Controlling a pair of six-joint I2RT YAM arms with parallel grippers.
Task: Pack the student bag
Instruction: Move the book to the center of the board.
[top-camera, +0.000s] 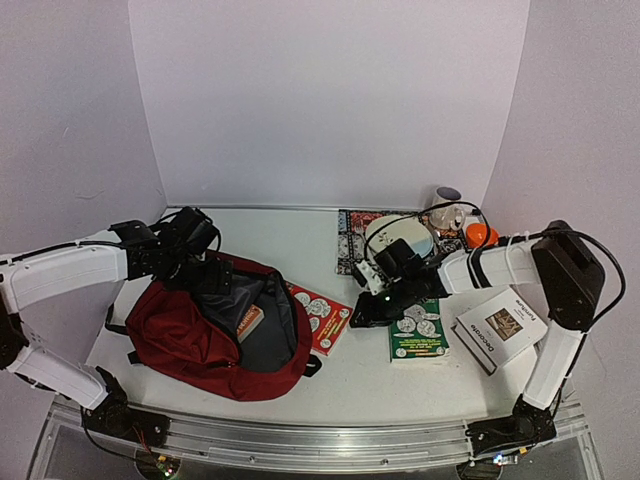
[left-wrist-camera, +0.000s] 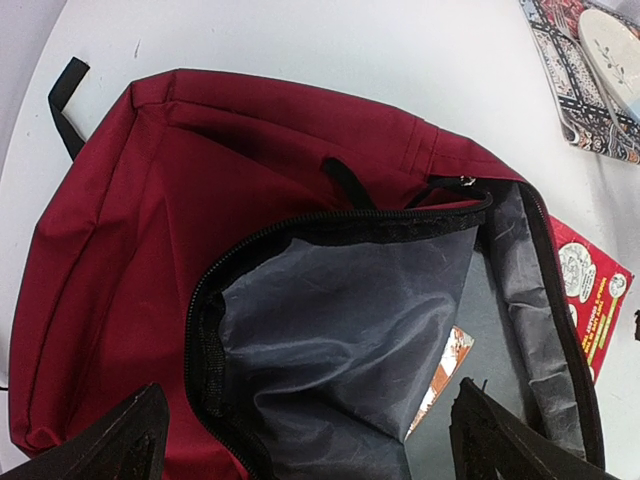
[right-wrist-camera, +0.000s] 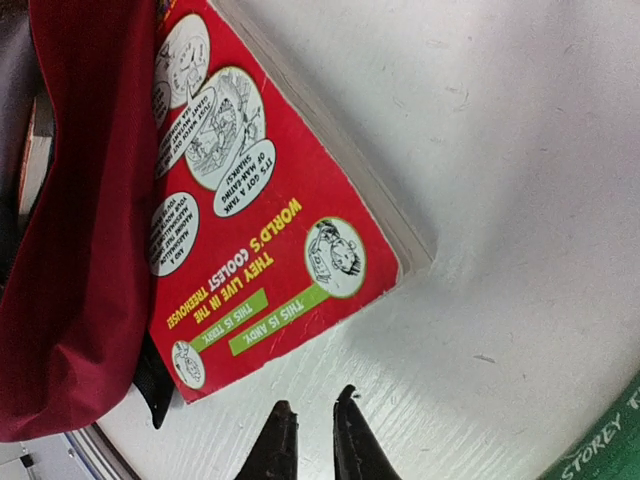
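Note:
The dark red student bag (top-camera: 190, 335) lies at the left with its zipper open and grey-black lining showing. It also shows in the left wrist view (left-wrist-camera: 130, 250) and the right wrist view (right-wrist-camera: 70, 250). An orange-and-white book (top-camera: 247, 322) lies inside it (left-wrist-camera: 452, 365). My left gripper (top-camera: 205, 272) hovers over the bag's mouth with its jaws wide apart and empty (left-wrist-camera: 310, 392). A red book (top-camera: 322, 318) lies on the table partly under the bag's right edge (right-wrist-camera: 260, 200). My right gripper (top-camera: 362, 312) is low over the table just beside that book's corner, nearly closed and empty (right-wrist-camera: 312, 402).
A green book (top-camera: 418, 330) lies right of the right gripper, and a white book (top-camera: 500, 328) further right. At the back right a patterned placemat (top-camera: 348, 240) carries a white plate (top-camera: 400, 235), with an orange object (top-camera: 481, 236) and a small cup (top-camera: 447, 195) nearby.

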